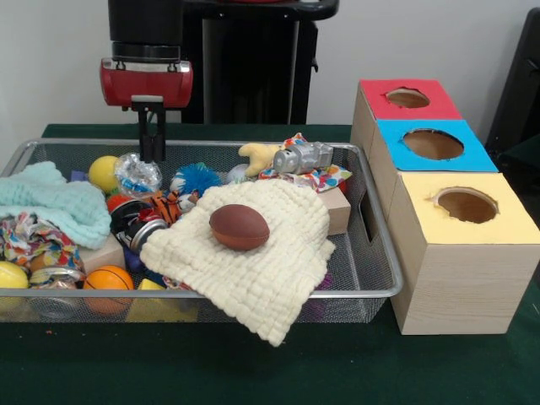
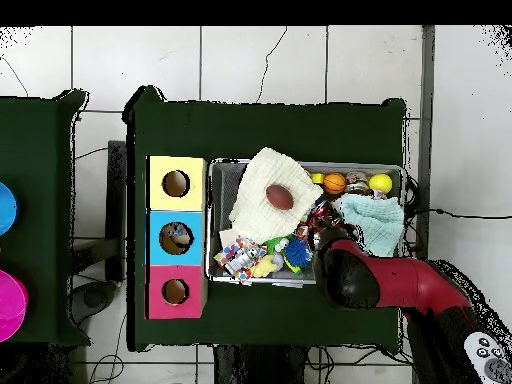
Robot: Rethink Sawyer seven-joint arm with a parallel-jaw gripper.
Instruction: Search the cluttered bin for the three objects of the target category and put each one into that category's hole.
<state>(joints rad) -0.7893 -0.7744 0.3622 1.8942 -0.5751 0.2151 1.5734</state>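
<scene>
The wire-mesh bin (image 1: 372,221) holds several mixed objects. A brown toy football (image 1: 239,226) lies on a cream cloth (image 1: 278,270) that hangs over the front rim. My gripper (image 1: 152,157) hangs from the red wrist over the bin, left of centre, its tips just above a crinkled clear-and-silver wad (image 1: 137,175), beside a yellow ball (image 1: 103,171). The hole (image 1: 407,98) in the red-topped box is the farthest of the three and looks empty. In the overhead view the arm (image 2: 390,285) covers the gripper, and the red hole (image 2: 175,291) lies left of the bin (image 2: 212,225).
The blue-topped hole (image 1: 432,143) and yellow-topped hole (image 1: 466,205) sit nearer the camera. The bin also holds a teal cloth (image 1: 51,207), an orange ball (image 1: 110,280), a crushed silver can (image 1: 302,158), a blue fuzzy toy (image 1: 198,177), a yellow plush (image 1: 257,154) and a wooden block (image 1: 337,209).
</scene>
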